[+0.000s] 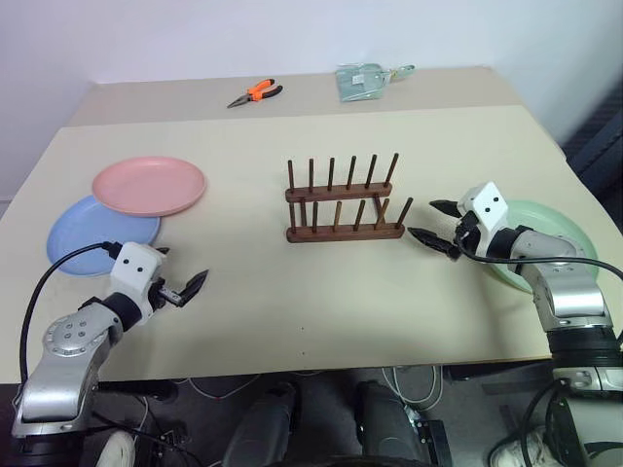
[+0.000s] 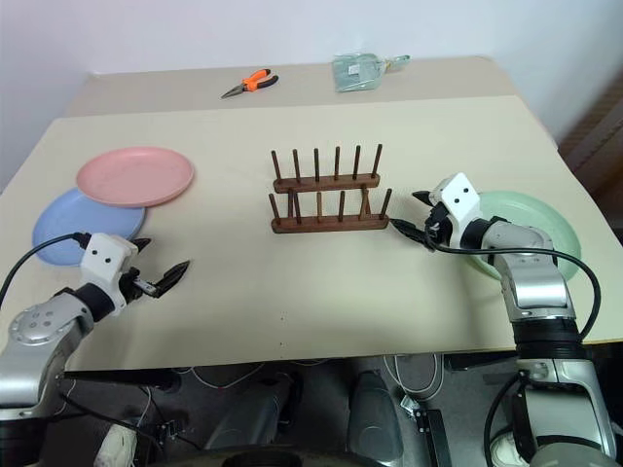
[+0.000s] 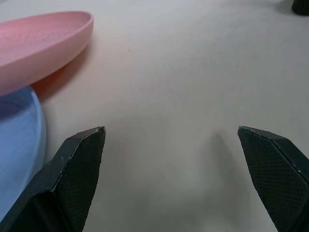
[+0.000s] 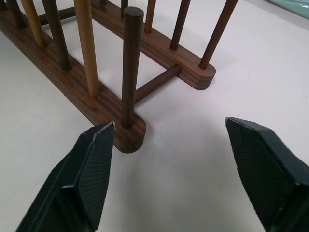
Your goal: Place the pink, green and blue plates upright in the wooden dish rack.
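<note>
The salmon pink plate [image 1: 149,185] lies flat at the table's left, its rim overlapping the light blue plate [image 1: 97,233] beneath it. Empty, the dark wooden dish rack [image 1: 343,204] stands mid-table. A mint green plate [image 1: 550,238] lies flat at the right, partly under my right arm. My left gripper [image 1: 183,268] is open just right of the blue plate, low over bare table, holding nothing. My right gripper [image 1: 423,219] is open and empty, pointing at the rack's right end; the end peg of the rack [image 4: 131,63] stands just in front of its fingers.
Orange-handled pliers [image 1: 255,93] and a clear plastic packet [image 1: 365,80] lie on the far table strip behind the rack. The table's front edge [image 1: 321,368] runs beneath both arms, with cables hanging below it.
</note>
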{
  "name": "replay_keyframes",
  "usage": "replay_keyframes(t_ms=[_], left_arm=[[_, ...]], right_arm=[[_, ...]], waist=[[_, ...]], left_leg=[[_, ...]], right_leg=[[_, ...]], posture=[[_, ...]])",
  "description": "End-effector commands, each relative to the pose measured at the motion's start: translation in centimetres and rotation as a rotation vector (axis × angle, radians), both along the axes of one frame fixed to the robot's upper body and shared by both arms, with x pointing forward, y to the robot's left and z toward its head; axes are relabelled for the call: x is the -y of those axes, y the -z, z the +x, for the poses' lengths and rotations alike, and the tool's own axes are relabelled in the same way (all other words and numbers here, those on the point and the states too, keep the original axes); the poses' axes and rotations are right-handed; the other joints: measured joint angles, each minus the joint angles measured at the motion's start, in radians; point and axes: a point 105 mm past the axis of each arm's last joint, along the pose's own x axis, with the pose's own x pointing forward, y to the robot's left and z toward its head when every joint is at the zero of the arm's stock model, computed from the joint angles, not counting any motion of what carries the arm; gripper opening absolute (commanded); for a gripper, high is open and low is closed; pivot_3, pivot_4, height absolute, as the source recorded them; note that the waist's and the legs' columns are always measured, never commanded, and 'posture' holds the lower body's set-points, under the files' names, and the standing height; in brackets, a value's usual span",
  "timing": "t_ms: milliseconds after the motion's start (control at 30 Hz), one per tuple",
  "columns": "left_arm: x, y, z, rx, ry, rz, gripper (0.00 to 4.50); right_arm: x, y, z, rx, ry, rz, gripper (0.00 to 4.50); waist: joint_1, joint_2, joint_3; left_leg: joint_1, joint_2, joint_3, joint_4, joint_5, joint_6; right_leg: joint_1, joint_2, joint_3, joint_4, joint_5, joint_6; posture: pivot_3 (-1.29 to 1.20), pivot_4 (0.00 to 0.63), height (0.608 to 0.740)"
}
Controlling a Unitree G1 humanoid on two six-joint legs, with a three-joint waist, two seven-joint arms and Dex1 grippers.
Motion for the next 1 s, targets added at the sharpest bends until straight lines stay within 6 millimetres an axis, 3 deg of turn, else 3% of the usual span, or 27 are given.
replay_keyframes(t_ms=[33, 133, 433, 567, 667, 767, 833, 1000], left_arm=[[0.4, -0.9, 0.3, 0.039, 0.022, 0.015, 4.50], [1.1, -0.7, 0.6, 0.036, 0.050, 0.004, 4.50], [7.5, 1.0, 3.8, -0.077, 0.374, -0.050, 4.50], [10.3, 1.3, 7.0, -0.085, 0.470, -0.037, 4.50], [13.6, 2.0, 9.4, -0.106, 0.552, -0.025, 4.50], [15.8, 2.9, 9.6, -0.150, 0.649, -0.031, 4.50], [16.2, 3.7, 9.5, -0.168, 0.683, -0.010, 4.50], [16.0, 4.1, 9.2, -0.166, 0.712, -0.018, 2.27]], right_arm=[[-0.4, -1.1, 0.0, 0.057, -0.016, -0.009, 3.77], [-0.6, -0.7, -0.1, 0.061, -0.016, -0.034, 3.77], [-1.7, 0.1, -1.4, 0.074, -0.022, -0.068, 3.77], [-2.0, -0.1, -2.7, 0.098, 0.012, -0.053, 3.77], [-1.3, 0.1, -4.7, 0.103, 0.078, -0.049, 3.77], [-0.9, 0.5, -6.0, 0.093, 0.123, -0.055, 3.77], [-0.8, 0.6, -6.5, 0.090, 0.144, -0.058, 3.77], [-0.4, 1.0, -7.3, 0.077, 0.173, -0.060, 3.83]], waist=[[-0.001, 0.000, 0.000], [-0.001, 0.000, 0.000], [0.003, 0.000, 0.000], [0.018, -0.001, 0.000], [0.029, 0.000, -0.001], [0.034, -0.001, -0.002], [0.030, -0.001, -0.003], [0.020, -0.001, -0.005]], left_leg=[[0.000, 0.000, 0.000, 0.000, 0.000, 0.000], [0.000, 0.000, 0.000, 0.000, 0.000, 0.000], [0.000, 0.000, 0.001, 0.001, 0.000, 0.000], [0.000, 0.000, 0.001, 0.002, 0.000, 0.000], [0.000, -0.001, 0.003, 0.003, -0.001, 0.002], [-0.001, -0.002, 0.003, 0.005, -0.002, 0.004], [-0.001, -0.001, 0.005, 0.005, -0.003, 0.005], [0.001, -0.001, 0.005, 0.006, -0.003, 0.005]], right_leg=[[0.000, 0.000, 0.000, 0.000, 0.000, 0.000], [0.000, 0.000, 0.000, 0.000, 0.000, 0.000], [0.000, 0.000, 0.000, 0.000, 0.000, 0.000], [0.000, 0.001, 0.000, 0.001, 0.001, 0.001], [0.000, 0.000, 0.002, 0.000, 0.002, 0.002], [0.001, 0.000, 0.001, -0.001, 0.003, 0.005], [0.002, -0.001, 0.003, -0.002, 0.003, 0.005], [0.004, 0.000, 0.003, -0.002, 0.003, 0.006]], posture=[[0.00, 0.150, 0.739], [0.00, 0.150, 0.739], [0.00, 0.150, 0.739], [0.00, 0.150, 0.739], [0.00, 0.150, 0.739], [0.00, 0.150, 0.739], [0.00, 0.150, 0.739], [0.00, 0.150, 0.739]])
